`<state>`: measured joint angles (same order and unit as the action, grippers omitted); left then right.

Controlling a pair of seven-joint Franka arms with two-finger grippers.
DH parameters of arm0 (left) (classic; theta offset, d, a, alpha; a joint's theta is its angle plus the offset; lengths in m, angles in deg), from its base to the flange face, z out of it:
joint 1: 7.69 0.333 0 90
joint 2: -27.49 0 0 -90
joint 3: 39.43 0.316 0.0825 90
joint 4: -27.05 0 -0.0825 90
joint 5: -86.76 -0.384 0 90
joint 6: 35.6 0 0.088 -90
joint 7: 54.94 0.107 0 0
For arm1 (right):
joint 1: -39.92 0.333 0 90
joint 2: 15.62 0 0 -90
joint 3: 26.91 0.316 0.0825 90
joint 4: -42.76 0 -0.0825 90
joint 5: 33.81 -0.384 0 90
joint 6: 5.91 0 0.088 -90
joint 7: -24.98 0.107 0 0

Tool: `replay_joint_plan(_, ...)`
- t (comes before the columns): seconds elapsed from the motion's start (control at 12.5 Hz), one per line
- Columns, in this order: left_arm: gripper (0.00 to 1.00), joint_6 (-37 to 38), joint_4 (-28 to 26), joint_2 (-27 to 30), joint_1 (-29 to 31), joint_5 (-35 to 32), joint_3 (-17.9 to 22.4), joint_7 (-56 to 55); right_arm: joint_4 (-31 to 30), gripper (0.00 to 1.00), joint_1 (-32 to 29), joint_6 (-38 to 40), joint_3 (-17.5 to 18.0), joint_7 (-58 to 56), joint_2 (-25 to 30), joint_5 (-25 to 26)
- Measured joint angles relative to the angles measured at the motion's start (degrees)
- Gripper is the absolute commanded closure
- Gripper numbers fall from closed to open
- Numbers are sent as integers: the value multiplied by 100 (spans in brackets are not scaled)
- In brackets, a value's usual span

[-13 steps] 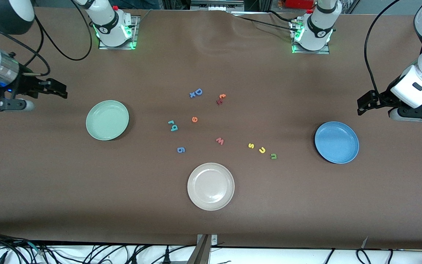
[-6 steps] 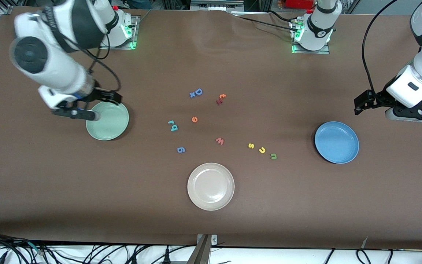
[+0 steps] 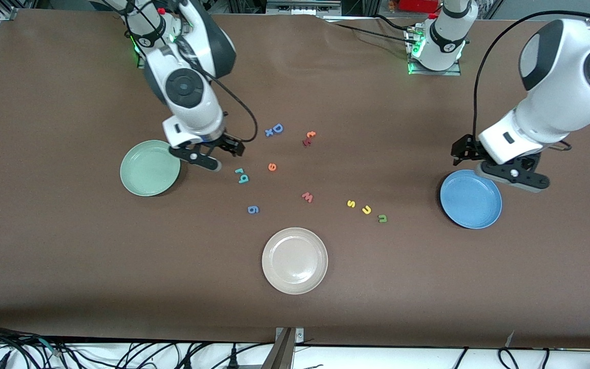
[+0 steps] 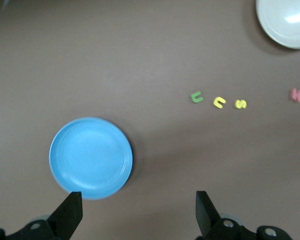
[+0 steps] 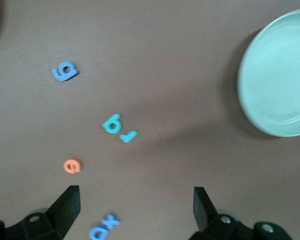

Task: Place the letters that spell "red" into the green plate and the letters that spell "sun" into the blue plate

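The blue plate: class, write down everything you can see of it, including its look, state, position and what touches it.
The blue plate is round, medium blue and smooth, with a shallow raised rim and faint rings inside; it looks like plastic. It sits flat and upright on the brown table at the left arm's end, holding nothing. The dark green "n" lies closest to it but apart. The left claw hangs open above its edge without touching it.

beige plate (image 3: 294, 261) nearest cam | blue g (image 3: 253, 209) | red w (image 3: 308, 197) | blue D+x (image 3: 274, 129)
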<state>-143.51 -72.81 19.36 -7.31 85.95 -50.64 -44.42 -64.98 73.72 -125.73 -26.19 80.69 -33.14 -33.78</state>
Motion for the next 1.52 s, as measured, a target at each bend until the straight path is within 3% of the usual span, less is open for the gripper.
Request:
replay_joint_plan(0.24, 0, -513, -50, -371, -137, 0, -6, 1591, -121, 5, 339, -831, -3, 502, -591, 0)
replay_joint_plan(0.48, 0, -755, -71, -827, -305, 0, -11, 2974, -122, 43, 644, -1652, -2, 790, -1108, 0)
replay_joint_plan(0.8, 0, -1367, -78, -1486, -578, 0, -12, 3944, -113, 44, 798, -2208, -4, 849, -1331, 0)
replay_joint_plan(1.12, 0, -2448, -100, -2122, -797, -63, -7, 4494, -114, 44, 935, -2773, -14, 849, -1697, 0)
replay_joint_plan(1.28, 2, -3033, -100, -2516, -923, -489, -6, 4664, -110, 47, 974, -2876, -45, 849, -1797, 40)
replay_joint_plan(1.52, 2, -3285, -96, -2804, -1118, -1181, 4, 4712, -109, 50, 980, -2893, -128, 849, -1810, 103)
